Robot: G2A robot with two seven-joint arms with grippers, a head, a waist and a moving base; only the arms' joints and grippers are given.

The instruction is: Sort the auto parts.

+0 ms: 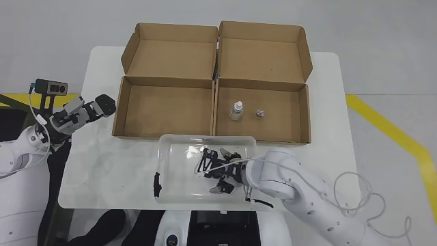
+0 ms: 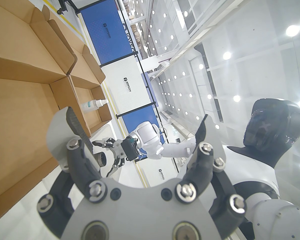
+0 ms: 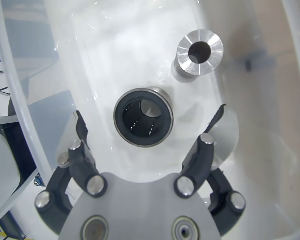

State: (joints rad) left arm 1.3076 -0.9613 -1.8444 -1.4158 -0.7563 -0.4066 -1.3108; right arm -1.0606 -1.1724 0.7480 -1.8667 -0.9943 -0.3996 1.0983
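We judge the sorting barely begun: one small part (image 1: 259, 113) lies in the box (image 1: 293, 119) at 1 o'clock from the bin (image 1: 171, 152), where our right gripper (image 3: 150, 112) hangs wide over a bearing (image 3: 143, 117); the left gripper (image 2: 137, 114) is wide, empty.

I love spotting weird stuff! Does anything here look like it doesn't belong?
Maybe the little white bottle in the right-hand cardboard box, beside a small metal part. It hardly looks like a car part.
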